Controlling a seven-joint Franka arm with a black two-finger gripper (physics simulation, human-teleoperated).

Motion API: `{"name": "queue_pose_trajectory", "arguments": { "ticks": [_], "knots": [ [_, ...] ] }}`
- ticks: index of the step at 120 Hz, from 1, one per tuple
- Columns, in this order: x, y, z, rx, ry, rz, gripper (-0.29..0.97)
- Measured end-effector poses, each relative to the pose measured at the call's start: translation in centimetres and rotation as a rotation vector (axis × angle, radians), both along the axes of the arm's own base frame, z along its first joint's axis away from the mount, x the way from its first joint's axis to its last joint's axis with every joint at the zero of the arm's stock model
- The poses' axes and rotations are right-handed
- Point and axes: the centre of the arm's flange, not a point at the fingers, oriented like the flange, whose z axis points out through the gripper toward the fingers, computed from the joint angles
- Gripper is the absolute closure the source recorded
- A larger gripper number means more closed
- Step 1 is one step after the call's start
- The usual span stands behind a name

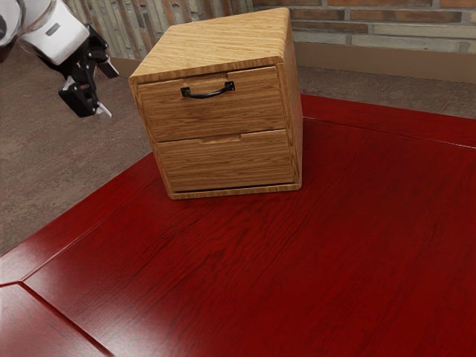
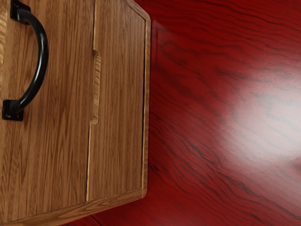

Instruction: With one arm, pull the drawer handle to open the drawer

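A wooden cabinet (image 1: 223,44) with two drawers stands at the back of the red table (image 1: 297,260). The top drawer (image 1: 216,111) carries a black bow handle (image 1: 207,91) and sits flush with the cabinet front. My gripper (image 1: 108,92) hovers off the table to the exterior view's left of the cabinet, at handle height and a good gap away. Its fingers are open, one above the other, with nothing between them. The wrist view looks onto the handle (image 2: 35,61) and the top drawer front (image 2: 56,150).
The lower drawer (image 1: 227,160) has only a small notch in its top edge (image 2: 96,87) and is shut. Brown floor (image 1: 52,163) lies beyond the table's edge under my gripper. A brick wall (image 1: 387,30) runs behind the cabinet. Bare red tabletop (image 2: 225,117) spreads in front.
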Motion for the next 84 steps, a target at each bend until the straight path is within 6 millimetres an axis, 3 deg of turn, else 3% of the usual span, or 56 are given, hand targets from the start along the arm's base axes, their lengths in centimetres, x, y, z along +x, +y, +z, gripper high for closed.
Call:
{"name": "queue_pose_trajectory", "arguments": {
  "ticks": [8,33,40,52,61,84],
  "knots": [
    [1.8,-1.3,-1.2,0.019,0.011,-0.069,0.00],
    [6.2,-5.8,-1.8,0.054,-0.022,-0.232,0.00],
    [6.7,-5.4,-2.3,0.043,-0.023,-0.222,0.00],
    [6.8,-3.1,-3.1,0.021,-0.024,-0.152,0.00],
    [7.9,-2.1,-4.7,0.003,-0.009,-0.117,0.00],
    [9.2,-3.5,-4.5,-0.026,-0.036,-0.086,0.00]
  ]
}}
